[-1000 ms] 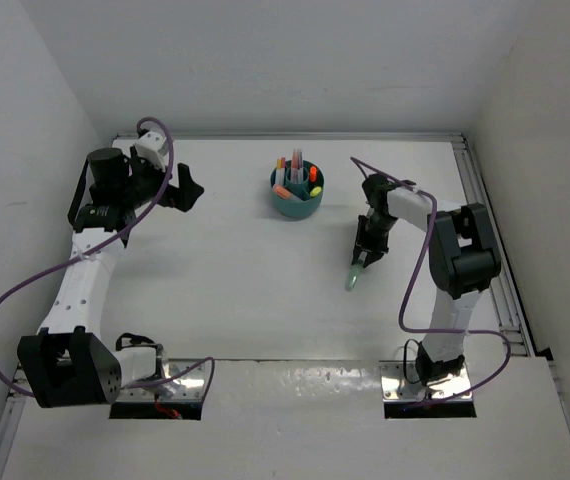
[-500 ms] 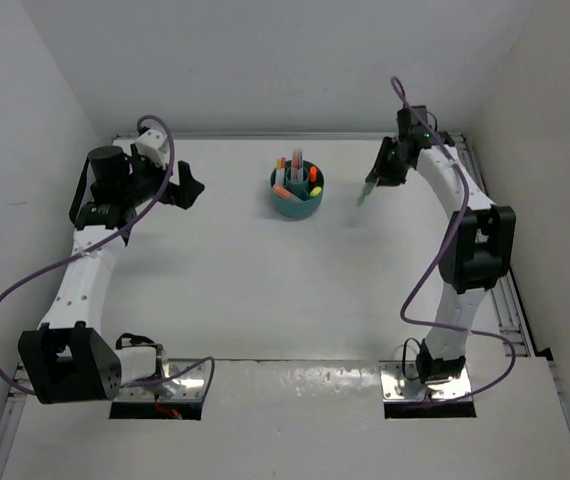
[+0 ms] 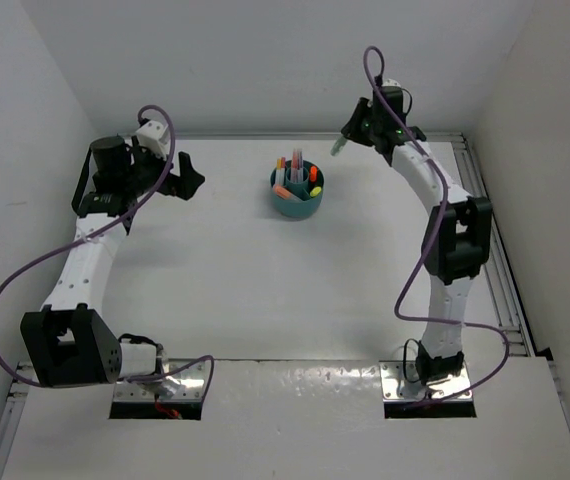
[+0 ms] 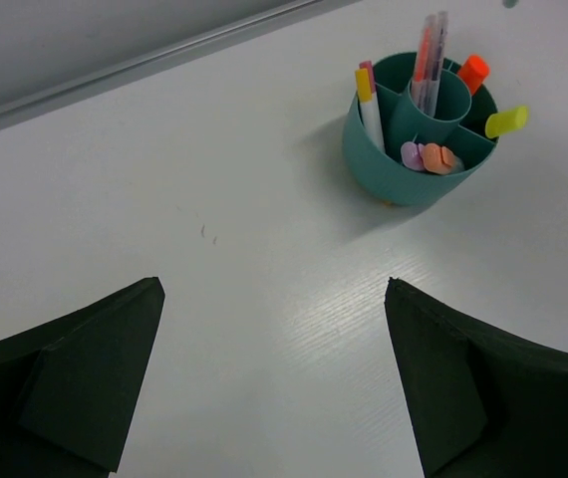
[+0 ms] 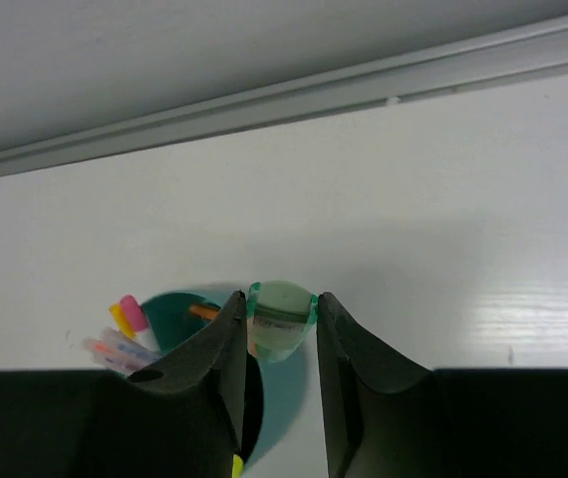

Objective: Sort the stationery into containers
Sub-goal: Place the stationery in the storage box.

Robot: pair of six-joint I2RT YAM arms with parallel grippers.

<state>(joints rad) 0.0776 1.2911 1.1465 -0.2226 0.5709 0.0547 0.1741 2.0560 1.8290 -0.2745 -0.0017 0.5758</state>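
The green marker (image 5: pixel 282 319) is in the air near the back edge of the table (image 3: pixel 225 270), a little to the right of the teal cup (image 3: pixel 295 208) and behind it. I judge the step in hand to be the carrying of this marker to the cup. The cup already holds thin pens in its centre tube and some stubby markers (orange, yellow, pink) in the ring compartments.

The next move calls for bringing the marker over a ring compartment with free room, turning it near upright, lowering it and only then letting go.

The right end effector (image 3: pixel 350 130) is partly closed, its two fingers pressing the marker from both sides. The left end effector (image 3: pixel 189 180) is wide open, holds nothing and hangs well apart on the left of the cup.
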